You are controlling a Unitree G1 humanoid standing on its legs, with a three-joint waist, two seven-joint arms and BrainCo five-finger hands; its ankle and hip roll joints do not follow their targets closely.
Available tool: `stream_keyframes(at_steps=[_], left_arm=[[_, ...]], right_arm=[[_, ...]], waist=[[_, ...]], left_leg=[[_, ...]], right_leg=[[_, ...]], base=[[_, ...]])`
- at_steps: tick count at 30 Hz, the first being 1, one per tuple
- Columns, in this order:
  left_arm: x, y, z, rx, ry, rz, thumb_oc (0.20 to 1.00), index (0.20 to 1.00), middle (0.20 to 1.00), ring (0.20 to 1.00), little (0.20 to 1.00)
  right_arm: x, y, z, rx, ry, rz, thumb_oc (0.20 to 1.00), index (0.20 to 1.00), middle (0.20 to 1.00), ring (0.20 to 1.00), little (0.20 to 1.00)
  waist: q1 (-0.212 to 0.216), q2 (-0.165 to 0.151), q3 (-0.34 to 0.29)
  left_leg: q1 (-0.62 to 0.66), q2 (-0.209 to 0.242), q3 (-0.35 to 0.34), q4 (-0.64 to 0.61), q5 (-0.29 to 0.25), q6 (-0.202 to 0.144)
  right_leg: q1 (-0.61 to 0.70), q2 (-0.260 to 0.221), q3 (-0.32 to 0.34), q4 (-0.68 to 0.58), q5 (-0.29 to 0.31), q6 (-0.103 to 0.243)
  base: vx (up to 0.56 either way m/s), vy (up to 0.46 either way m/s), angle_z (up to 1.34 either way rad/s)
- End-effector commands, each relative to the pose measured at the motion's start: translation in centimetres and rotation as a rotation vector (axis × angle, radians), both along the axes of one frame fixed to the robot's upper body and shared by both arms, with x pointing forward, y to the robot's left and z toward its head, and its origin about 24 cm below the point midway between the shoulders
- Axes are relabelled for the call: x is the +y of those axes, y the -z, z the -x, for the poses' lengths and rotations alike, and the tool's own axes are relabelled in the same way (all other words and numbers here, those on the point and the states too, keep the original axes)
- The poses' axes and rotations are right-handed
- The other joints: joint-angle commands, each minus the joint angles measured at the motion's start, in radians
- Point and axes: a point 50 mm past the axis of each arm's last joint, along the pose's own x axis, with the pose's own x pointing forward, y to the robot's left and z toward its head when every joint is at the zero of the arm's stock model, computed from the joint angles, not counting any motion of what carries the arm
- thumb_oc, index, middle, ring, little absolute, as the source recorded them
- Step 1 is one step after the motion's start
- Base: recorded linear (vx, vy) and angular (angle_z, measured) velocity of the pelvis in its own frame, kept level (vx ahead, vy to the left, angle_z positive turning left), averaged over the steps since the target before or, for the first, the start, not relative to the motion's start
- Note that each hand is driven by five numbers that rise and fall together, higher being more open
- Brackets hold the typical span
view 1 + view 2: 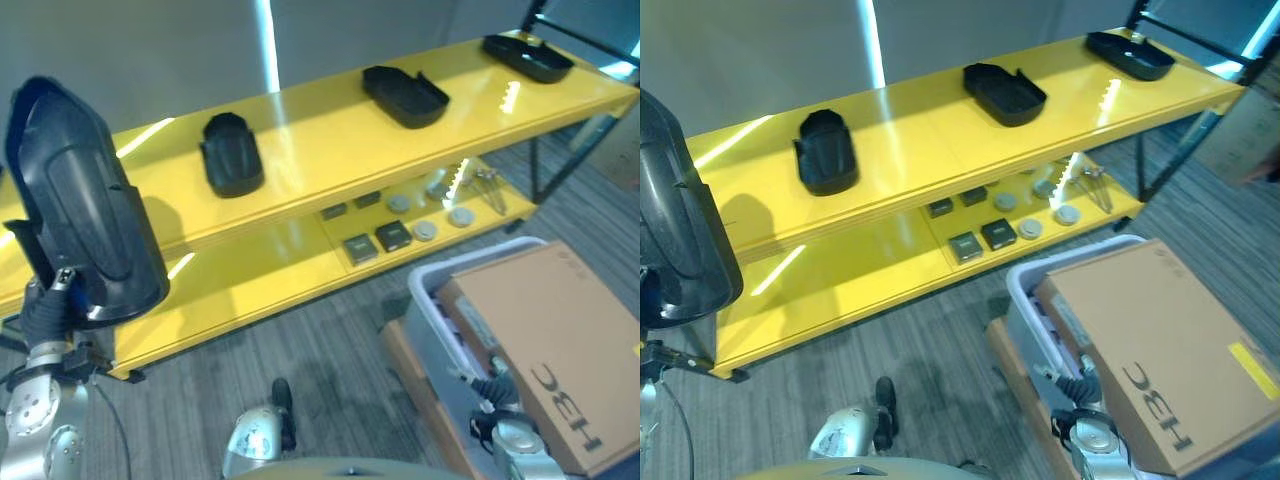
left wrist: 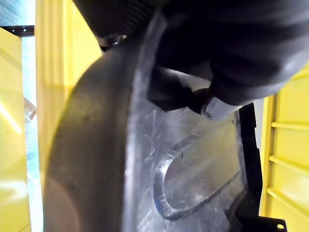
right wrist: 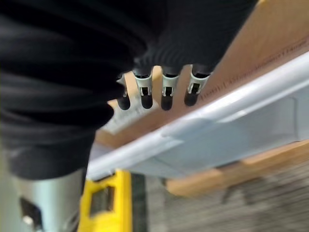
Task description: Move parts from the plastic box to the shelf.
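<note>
My left hand (image 1: pixel 47 303) is raised at the far left in front of the yellow shelf (image 1: pixel 320 140), shut on a large black moulded part (image 1: pixel 85 200) that it holds upright. In the left wrist view its fingers (image 2: pixel 218 107) curl over the rim of that part (image 2: pixel 96 159). Three similar black parts lie on the top tier, at the left (image 1: pixel 232 152), middle (image 1: pixel 405 95) and far right (image 1: pixel 528 57). My right hand (image 3: pixel 164 92) hangs with relaxed fingers beside the wall of the grey plastic box (image 3: pixel 231 130), holding nothing.
A brown cardboard carton (image 1: pixel 560 340) lies across the top of the grey plastic box (image 1: pixel 428 292) at the lower right. The shelf's lower tier (image 1: pixel 250 280) carries several small dark and round parts (image 1: pixel 392 235) on its right half. Grey carpet lies in front.
</note>
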Motion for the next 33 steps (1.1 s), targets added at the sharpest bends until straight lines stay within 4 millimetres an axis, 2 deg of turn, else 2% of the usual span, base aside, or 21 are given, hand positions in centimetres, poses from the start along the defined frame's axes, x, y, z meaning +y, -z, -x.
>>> stream_keyframes(at_steps=[1,5,7,8,9,10,11,12,15,16,17,18,19,20,22,23,24,29,31,32,33], left_arm=[[0.6,-4.0,-0.3,-0.226,-0.002,-0.080,0.200,0.200,0.200,0.200,0.200],[0.4,-4.5,-1.0,-0.247,0.033,-0.090,0.200,0.200,0.200,0.200,0.200],[0.0,-4.7,-2.0,-0.244,0.072,-0.078,0.200,0.200,0.200,0.200,0.200],[-0.6,-4.8,-3.0,-0.235,0.101,-0.086,0.200,0.200,0.200,0.200,0.200],[-1.4,-4.9,-3.9,-0.228,0.133,-0.093,0.200,0.200,0.200,0.200,0.200],[-1.6,-5.0,-4.0,-0.227,0.138,-0.093,0.200,0.200,0.200,0.200,0.200],[-2.0,-5.0,-4.3,-0.225,0.145,-0.092,0.200,0.200,0.200,0.200,0.200],[-2.3,-5.1,-4.7,-0.226,0.143,-0.087,0.200,0.200,0.200,0.200,0.200],[-3.4,-5.3,-5.7,-0.241,0.154,-0.084,0.200,0.200,0.200,0.200,0.200],[-3.9,-5.4,-6.0,-0.244,0.158,-0.085,0.200,0.200,0.200,0.200,0.200],[-4.7,-5.0,-6.3,-0.240,0.161,-0.084,0.200,0.200,0.200,0.200,0.200],[-4.7,-5.0,-6.4,-0.240,0.161,-0.084,0.200,0.200,0.200,0.200,0.200],[-4.6,-4.6,-6.2,-0.232,0.158,-0.085,0.200,0.200,0.200,0.200,0.200],[-4.5,-4.4,-5.7,-0.225,0.155,-0.090,0.200,0.200,0.200,0.200,0.200],[-4.5,-4.3,-5.4,-0.210,0.162,-0.078,0.200,0.200,0.200,0.200,0.200],[-4.5,-4.3,-5.4,-0.209,0.163,-0.077,0.200,0.200,0.200,0.200,0.200],[-4.9,-4.2,-5.6,-0.180,0.177,-0.062,0.200,0.200,0.200,0.200,0.200],[-5.2,-3.9,-5.5,-0.150,0.183,-0.034,0.200,0.200,0.200,0.200,0.200],[-5.3,-3.8,-5.5,-0.145,0.191,-0.010,0.200,0.200,0.200,0.200,0.200],[-5.7,-3.7,-5.8,-0.140,0.221,0.015,0.200,0.200,0.200,0.200,0.200],[-5.9,-3.6,-6.0,-0.140,0.234,0.022,0.200,0.200,0.200,0.200,0.200]], right_arm=[[2.5,4.2,4.6,0.307,0.014,-0.092,1.000,1.000,1.000,1.000,1.000],[3.7,6.3,8.5,0.541,0.096,-0.183,1.000,1.000,1.000,1.000,1.000],[4.3,6.8,10.0,0.584,0.229,-0.276,1.000,1.000,1.000,1.000,1.000],[4.3,6.9,10.6,0.597,0.358,-0.339,1.000,1.000,1.000,1.000,1.000],[4.0,6.9,10.5,0.561,0.449,-0.407,1.000,1.000,1.000,1.000,1.000],[3.9,6.9,10.5,0.556,0.456,-0.409,1.000,1.000,1.000,1.000,1.000],[3.7,6.8,10.1,0.541,0.458,-0.406,1.000,1.000,1.000,1.000,1.000],[3.4,6.7,9.7,0.536,0.441,-0.409,1.000,1.000,1.000,1.000,1.000],[3.5,6.8,10.0,0.515,0.450,-0.432,1.000,1.000,1.000,1.000,1.000],[3.4,6.8,10.0,0.512,0.441,-0.426,1.000,1.000,1.000,1.000,1.000],[3.5,6.8,10.2,0.527,0.420,-0.415,1.000,1.000,1.000,1.000,1.000],[3.5,6.8,10.2,0.530,0.417,-0.416,1.000,1.000,1.000,1.000,1.000],[3.6,6.9,10.4,0.543,0.406,-0.410,1.000,1.000,1.000,1.000,1.000],[3.8,6.9,10.6,0.556,0.392,-0.402,1.000,1.000,1.000,1.000,1.000],[3.5,6.8,11.0,0.577,0.365,-0.394,1.000,1.000,1.000,1.000,1.000],[3.4,6.8,11.0,0.579,0.362,-0.393,1.000,1.000,1.000,1.000,1.000],[3.2,6.8,11.5,0.599,0.355,-0.389,1.000,1.000,1.000,1.000,1.000],[3.4,6.9,11.6,0.629,0.299,-0.384,1.000,1.000,1.000,1.000,1.000],[3.4,6.9,11.6,0.641,0.264,-0.394,1.000,1.000,1.000,1.000,1.000],[3.5,6.9,11.7,0.627,0.283,-0.401,1.000,1.000,1.000,1.000,1.000],[3.6,6.9,11.7,0.621,0.301,-0.404,1.000,1.000,1.000,1.000,1.000]], waist=[[0.029,-0.046,-0.003],[0.069,-0.043,-0.015],[0.075,-0.042,-0.022],[0.069,-0.039,-0.026],[0.048,-0.034,-0.024],[0.044,-0.033,-0.022],[0.021,-0.026,-0.014],[-0.003,-0.018,-0.003],[-0.055,-0.003,0.023],[-0.074,-0.013,0.030],[-0.107,-0.034,0.039],[-0.107,-0.034,0.037],[-0.114,-0.039,0.042],[-0.108,-0.040,0.043],[-0.101,-0.044,0.033],[-0.102,-0.043,0.033],[-0.100,-0.051,0.010],[-0.093,-0.064,-0.017],[-0.095,-0.072,-0.012],[-0.107,-0.079,0.000],[-0.113,-0.077,0.003]], left_leg=[[-0.054,-0.052,-0.080,-0.029,0.079,-0.036],[-0.009,-0.093,-0.131,-0.045,0.034,0.009],[0.014,-0.120,-0.139,-0.052,0.015,0.041],[0.032,-0.143,-0.148,-0.052,-0.005,0.070],[0.061,-0.173,-0.164,-0.054,-0.035,0.106],[0.066,-0.178,-0.168,-0.056,-0.040,0.112],[0.090,-0.189,-0.187,-0.067,-0.049,0.128],[0.107,-0.192,-0.207,-0.082,-0.052,0.131],[0.141,-0.174,-0.245,-0.109,-0.028,0.111],[0.152,-0.174,-0.267,-0.118,-0.026,0.100],[0.156,-0.185,-0.314,-0.088,-0.044,0.101],[0.150,-0.185,-0.315,-0.084,-0.045,0.101],[0.156,-0.184,-0.309,-0.076,-0.056,0.107],[0.172,-0.176,-0.291,-0.089,-0.062,0.106],[0.192,-0.169,-0.288,-0.118,-0.055,0.091],[0.194,-0.168,-0.289,-0.119,-0.054,0.090],[0.192,-0.163,-0.289,-0.117,-0.047,0.075],[0.173,-0.148,-0.263,-0.074,-0.057,0.049],[0.143,-0.137,-0.223,0.005,-0.080,0.034],[0.095,-0.097,-0.147,0.090,-0.090,0.012],[0.092,-0.070,-0.130,0.108,-0.098,0.000]], right_leg=[[-0.025,0.068,0.117,-0.068,0.061,0.012],[-0.011,0.037,0.118,0.036,-0.001,0.025],[-0.023,-0.007,0.114,0.152,-0.001,0.056],[-0.047,-0.051,0.120,0.284,0.023,0.074],[-0.104,-0.088,0.170,0.464,0.070,0.092],[-0.117,-0.093,0.183,0.497,0.077,0.096],[-0.170,-0.089,0.243,0.582,0.101,0.099],[-0.231,-0.060,0.304,0.601,0.104,0.093],[-0.307,0.023,0.350,0.446,0.136,0.067],[-0.306,0.054,0.372,0.289,0.151,0.070],[-0.322,0.102,0.447,0.121,0.213,0.084],[-0.326,0.104,0.450,0.114,0.220,0.084],[-0.357,0.099,0.464,0.135,0.284,0.096],[-0.364,0.081,0.439,0.142,0.294,0.103],[-0.325,0.073,0.403,0.067,0.263,0.095],[-0.321,0.074,0.401,0.063,0.262,0.094],[-0.263,0.091,0.395,-0.023,0.238,0.074],[-0.180,0.108,0.384,-0.130,0.204,0.043],[-0.156,0.102,0.375,-0.153,0.196,0.034],[-0.141,0.087,0.353,-0.163,0.197,0.029],[-0.129,0.086,0.350,-0.163,0.184,0.032]], base=[[0.22,0.159,0.65],[0.19,0.165,0.34],[0.24,0.253,0.22],[0.33,0.369,0.74],[0.26,0.312,0.80],[0.20,0.252,0.68],[0.08,0.114,0.47],[0.06,0.072,0.51],[-0.04,-0.112,0.76],[0.10,-0.233,0.68],[0.09,-0.205,0.61],[0.11,-0.141,0.72],[0.10,-0.058,0.69],[0.15,-0.099,0.52],[0.13,-0.108,-0.07],[0.19,-0.176,-0.19],[0.16,-0.149,0.05],[0.15,-0.156,0.20],[0.04,-0.120,0.06],[0.02,-0.093,0.03],[-0.04,-0.095,0.16]])
